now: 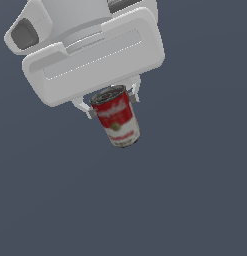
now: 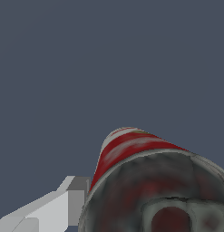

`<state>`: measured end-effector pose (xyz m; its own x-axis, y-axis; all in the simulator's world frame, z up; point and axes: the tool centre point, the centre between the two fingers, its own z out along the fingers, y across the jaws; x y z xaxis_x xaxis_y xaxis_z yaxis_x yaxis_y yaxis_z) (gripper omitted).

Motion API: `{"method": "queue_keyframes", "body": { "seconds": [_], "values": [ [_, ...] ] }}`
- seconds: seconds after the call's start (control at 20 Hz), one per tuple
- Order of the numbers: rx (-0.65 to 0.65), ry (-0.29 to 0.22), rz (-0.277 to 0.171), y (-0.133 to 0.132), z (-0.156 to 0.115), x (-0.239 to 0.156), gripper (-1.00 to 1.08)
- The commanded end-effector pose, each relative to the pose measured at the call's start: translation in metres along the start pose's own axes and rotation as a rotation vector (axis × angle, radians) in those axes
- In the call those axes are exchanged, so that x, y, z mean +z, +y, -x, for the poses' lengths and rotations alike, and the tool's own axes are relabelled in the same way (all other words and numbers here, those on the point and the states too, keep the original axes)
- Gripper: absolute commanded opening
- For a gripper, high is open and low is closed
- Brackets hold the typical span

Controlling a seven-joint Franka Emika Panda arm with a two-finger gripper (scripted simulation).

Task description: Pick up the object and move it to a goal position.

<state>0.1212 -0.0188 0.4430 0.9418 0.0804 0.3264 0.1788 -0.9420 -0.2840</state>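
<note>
The white robot hand [image 1: 111, 100] is closed on the small cylindrical soup can [image 1: 116, 120] — red label above, white below, gold medallion, dark metal lid. Its fingers [image 1: 86, 107] press the can's upper part on either side. The can hangs tilted against the plain grey-blue background; in the wrist view its lid [image 2: 163, 195] looms close — one finger [image 2: 63, 204] sits beside it.

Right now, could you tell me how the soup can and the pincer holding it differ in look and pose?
The soup can is round, red above and white below; the pincer is plain white and blocky. The can hangs tilted beneath the pincer, which sits above it, fingers on either side of its top. Both are off the ground.
</note>
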Motion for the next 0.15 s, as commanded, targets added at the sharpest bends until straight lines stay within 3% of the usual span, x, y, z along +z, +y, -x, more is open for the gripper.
{"method": "queue_keyframes", "body": {
  "seconds": [0.0, 0.1],
  "values": [
    [-0.001, 0.004, 0.001, -0.0012, -0.0011, -0.0018, -1.00],
    [0.001, 0.003, 0.002, -0.0013, -0.0008, -0.0010, -1.00]
  ]
}}
